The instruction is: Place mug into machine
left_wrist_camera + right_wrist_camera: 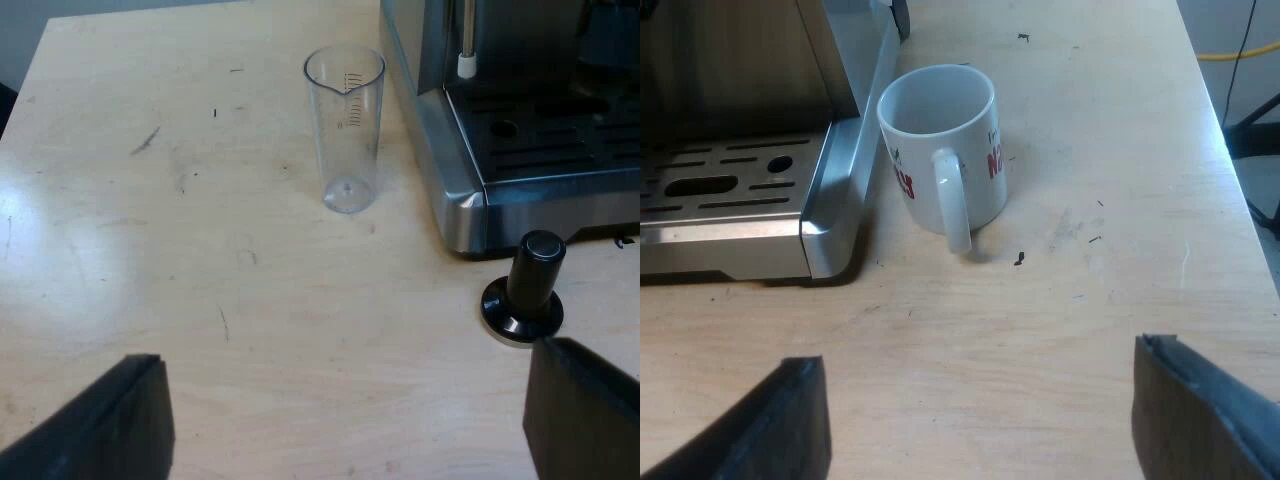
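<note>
A white mug (945,160) with red lettering stands upright on the wooden table, close beside the corner of the espresso machine's drip tray (730,210), its handle turned toward my right gripper. My right gripper (980,420) hovers open a short way off from the mug, nothing between its fingers. My left gripper (350,420) is open too, above bare table, with the espresso machine (520,130) ahead of it. The machine's slotted drip tray (560,150) has nothing standing on it.
A clear measuring glass (346,130) stands upright beside the machine's corner. A tamper with a black knob (524,290) sits on the table at the machine's front, close to one left finger (585,415). The table edge (1230,150) runs beyond the mug.
</note>
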`<control>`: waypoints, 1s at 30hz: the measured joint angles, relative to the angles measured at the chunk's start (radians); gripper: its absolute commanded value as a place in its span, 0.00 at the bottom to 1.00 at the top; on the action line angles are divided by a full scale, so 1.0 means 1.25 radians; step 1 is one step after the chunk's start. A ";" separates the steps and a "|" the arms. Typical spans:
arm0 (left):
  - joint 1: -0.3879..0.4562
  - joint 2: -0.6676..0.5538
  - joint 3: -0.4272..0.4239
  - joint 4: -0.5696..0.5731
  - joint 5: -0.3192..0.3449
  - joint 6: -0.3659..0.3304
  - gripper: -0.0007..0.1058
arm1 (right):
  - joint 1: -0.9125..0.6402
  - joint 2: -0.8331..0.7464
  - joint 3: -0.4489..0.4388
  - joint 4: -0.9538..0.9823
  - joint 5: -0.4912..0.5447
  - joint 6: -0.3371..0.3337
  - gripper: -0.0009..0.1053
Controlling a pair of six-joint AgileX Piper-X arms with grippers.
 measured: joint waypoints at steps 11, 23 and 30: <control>0.000 0.000 0.000 0.000 0.012 0.000 0.69 | 0.000 0.000 0.000 0.000 0.000 0.000 0.61; -0.031 0.007 -0.087 -0.001 0.065 0.000 0.69 | 0.000 0.063 -0.079 0.016 0.000 0.006 0.61; -0.107 0.103 -0.119 -0.030 0.113 0.009 0.69 | 0.000 0.145 -0.101 0.012 -0.023 0.004 0.61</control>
